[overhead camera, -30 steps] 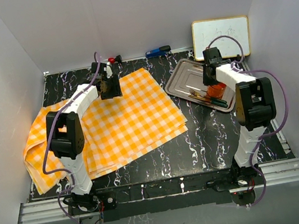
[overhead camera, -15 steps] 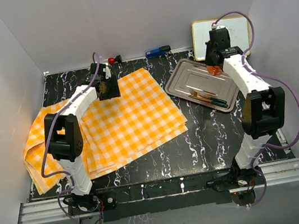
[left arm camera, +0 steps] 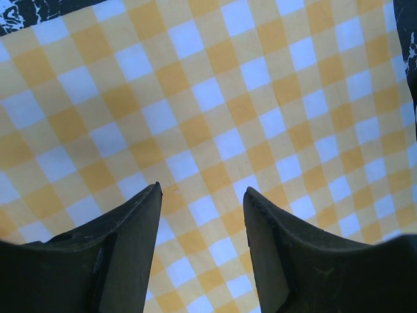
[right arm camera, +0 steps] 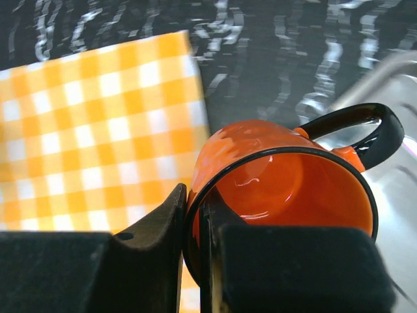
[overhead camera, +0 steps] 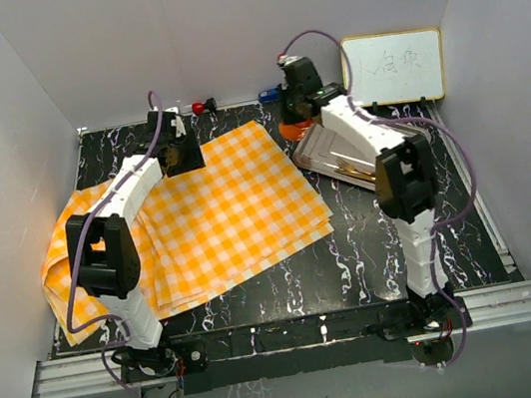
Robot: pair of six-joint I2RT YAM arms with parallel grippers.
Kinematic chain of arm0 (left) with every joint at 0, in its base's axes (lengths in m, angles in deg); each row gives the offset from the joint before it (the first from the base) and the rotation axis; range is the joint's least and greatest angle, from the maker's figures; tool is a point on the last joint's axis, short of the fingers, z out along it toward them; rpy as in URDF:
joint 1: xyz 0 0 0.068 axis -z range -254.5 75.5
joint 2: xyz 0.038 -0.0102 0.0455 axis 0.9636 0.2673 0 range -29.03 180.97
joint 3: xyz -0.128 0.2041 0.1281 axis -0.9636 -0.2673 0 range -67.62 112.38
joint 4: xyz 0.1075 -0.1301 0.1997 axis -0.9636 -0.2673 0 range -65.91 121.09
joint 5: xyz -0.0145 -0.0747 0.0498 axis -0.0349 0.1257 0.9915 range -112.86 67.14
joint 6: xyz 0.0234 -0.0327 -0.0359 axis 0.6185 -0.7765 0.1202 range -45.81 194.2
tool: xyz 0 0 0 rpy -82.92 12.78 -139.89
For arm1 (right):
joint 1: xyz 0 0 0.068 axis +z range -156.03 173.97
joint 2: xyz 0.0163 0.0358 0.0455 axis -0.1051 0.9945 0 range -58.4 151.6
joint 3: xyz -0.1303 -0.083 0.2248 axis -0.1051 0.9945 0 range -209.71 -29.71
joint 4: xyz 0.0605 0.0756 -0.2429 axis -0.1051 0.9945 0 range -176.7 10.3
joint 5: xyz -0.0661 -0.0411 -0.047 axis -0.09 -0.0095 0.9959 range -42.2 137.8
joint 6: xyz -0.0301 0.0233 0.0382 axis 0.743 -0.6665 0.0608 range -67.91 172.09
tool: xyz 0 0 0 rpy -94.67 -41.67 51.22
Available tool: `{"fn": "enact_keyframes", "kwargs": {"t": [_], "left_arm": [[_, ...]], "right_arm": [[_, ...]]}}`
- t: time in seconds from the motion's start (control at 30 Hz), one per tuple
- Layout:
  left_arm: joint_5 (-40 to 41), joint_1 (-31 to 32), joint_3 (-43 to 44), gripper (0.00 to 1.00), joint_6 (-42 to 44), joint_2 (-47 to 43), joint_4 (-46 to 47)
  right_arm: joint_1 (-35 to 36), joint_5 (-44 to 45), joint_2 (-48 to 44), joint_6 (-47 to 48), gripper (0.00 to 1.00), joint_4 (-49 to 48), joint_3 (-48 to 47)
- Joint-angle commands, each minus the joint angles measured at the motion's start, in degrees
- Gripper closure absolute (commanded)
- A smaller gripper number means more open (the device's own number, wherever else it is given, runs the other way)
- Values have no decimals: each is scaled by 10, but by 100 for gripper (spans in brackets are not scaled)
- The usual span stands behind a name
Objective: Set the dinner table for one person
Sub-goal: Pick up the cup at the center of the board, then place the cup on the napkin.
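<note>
Glossy orange mug (right arm camera: 287,182), matt checked cloth (left arm camera: 208,98), shiny steel tray (overhead camera: 317,153).

The dinner table (overhead camera: 364,244) is a black top with white veins. An orange-and-white checked cloth (overhead camera: 217,212) lies in layers on its left half and reaches the left edge. A steel tray (overhead camera: 323,157) lies at the far right. At the far edge lie a small red thing (overhead camera: 198,107) and a blue one (overhead camera: 269,94), perhaps a marker. A whiteboard (overhead camera: 393,68) stands in the far right corner.
</note>
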Motion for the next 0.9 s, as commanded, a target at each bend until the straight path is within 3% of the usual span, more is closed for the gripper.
{"fn": "enact_keyframes", "kwargs": {"t": [0.0,0.3,0.87], "left_arm": [[6,-13,-12,47,-8,-41,-6],[2,-24,-20,47,-11,-40,-2],[-5,-25,-18,47,-12,-23,2]], "right_arm": [[49,-11,36,-3,100,-27,-111],[82,-39,97,-17,100,-24,-184],[117,-50,130,-7,100,-69,-116]]}}
